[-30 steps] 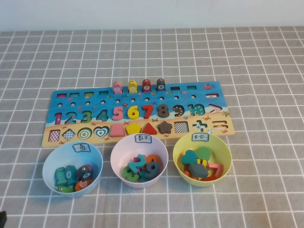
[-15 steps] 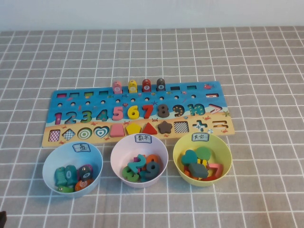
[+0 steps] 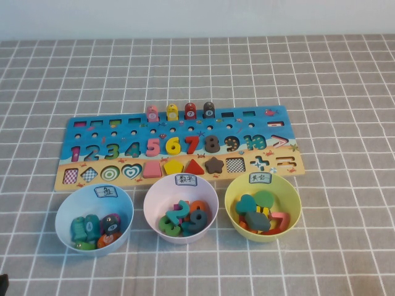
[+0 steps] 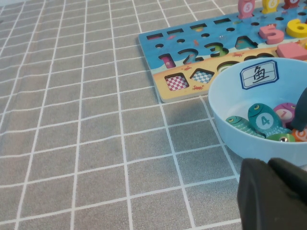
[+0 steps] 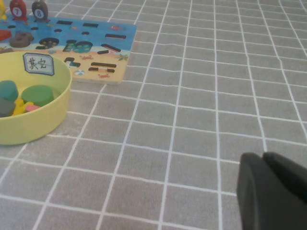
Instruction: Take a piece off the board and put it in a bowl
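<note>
the right gripper, jaws pressed together on nothing, hangs low over bare checked cloth well to the right of the yellow-green bowl; the left gripper, its dark fingers likewise closed and empty in its wrist view, sits just beside the near rim of the light blue bowl, which holds small fish pieces. neither gripper shows in the high view. there, three bowls stand in a row in front of the board: light blue on the left, the pale pink bowl in the middle, yellow-green on the right. the dark grey piece, a numeral 9, lies inside the pink bowl among green, teal and orange numerals. on the board, the 9 slot appears as a cut-out, just beside the dark brown 8, while the pink 5, yellow 6 and red 7 sit in their places. a dark brown star rests in the sandy lower band.
</note>
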